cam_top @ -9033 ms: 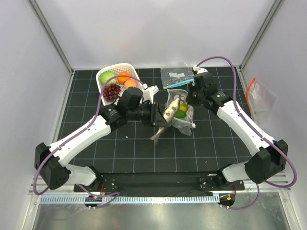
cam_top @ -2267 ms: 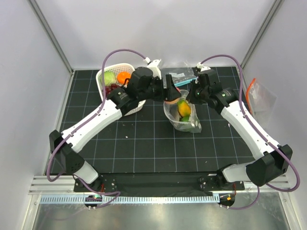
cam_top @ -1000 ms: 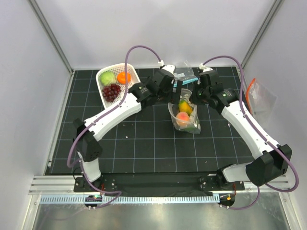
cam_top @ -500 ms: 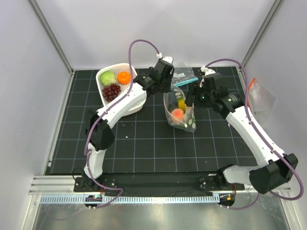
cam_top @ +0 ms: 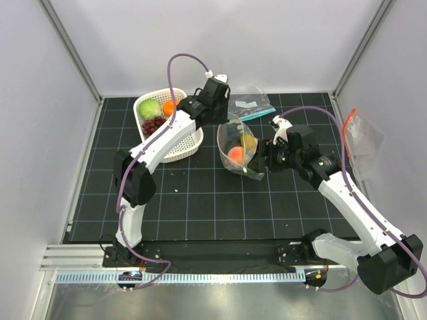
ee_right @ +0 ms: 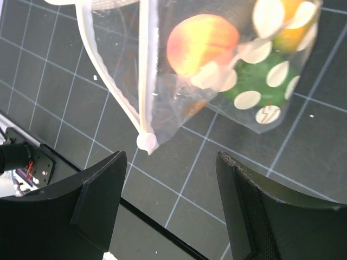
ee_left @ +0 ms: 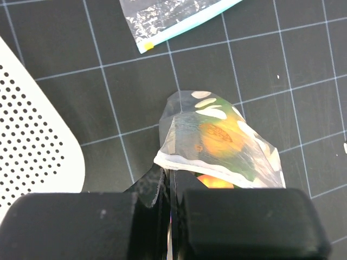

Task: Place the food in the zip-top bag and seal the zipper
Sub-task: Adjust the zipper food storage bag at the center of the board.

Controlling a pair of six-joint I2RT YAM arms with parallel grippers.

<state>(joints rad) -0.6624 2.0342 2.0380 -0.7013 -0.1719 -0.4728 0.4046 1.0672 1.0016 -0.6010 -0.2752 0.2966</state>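
Note:
The white-dotted zip-top bag (cam_top: 237,148) hangs from my left gripper (cam_top: 223,123), which is shut on its mouth edge. In the left wrist view the shut jaws (ee_left: 171,181) pinch the white zipper rim (ee_left: 217,172). Food shows inside the bag: an orange-yellow fruit (ee_right: 201,43), a dark green piece (ee_right: 255,81) and a yellow one (ee_right: 287,27). My right gripper (cam_top: 265,160) stands open just right of the bag, holding nothing. In its wrist view the zipper strip (ee_right: 143,70) ends in a white knob just ahead of the open gripper (ee_right: 172,162).
A white basket (cam_top: 179,143) at back left holds a pale green fruit (cam_top: 150,108), an orange one (cam_top: 168,107) and purple grapes (cam_top: 155,124). A small clear bag with a teal strip (cam_top: 250,104) lies behind. Another clear bag with an orange strip (cam_top: 360,133) leans against the inside of the right wall.
My left gripper shut on the bag's mouth edge and carried it left. My right gripper opened, let go of the bag and drew back toward the front right.

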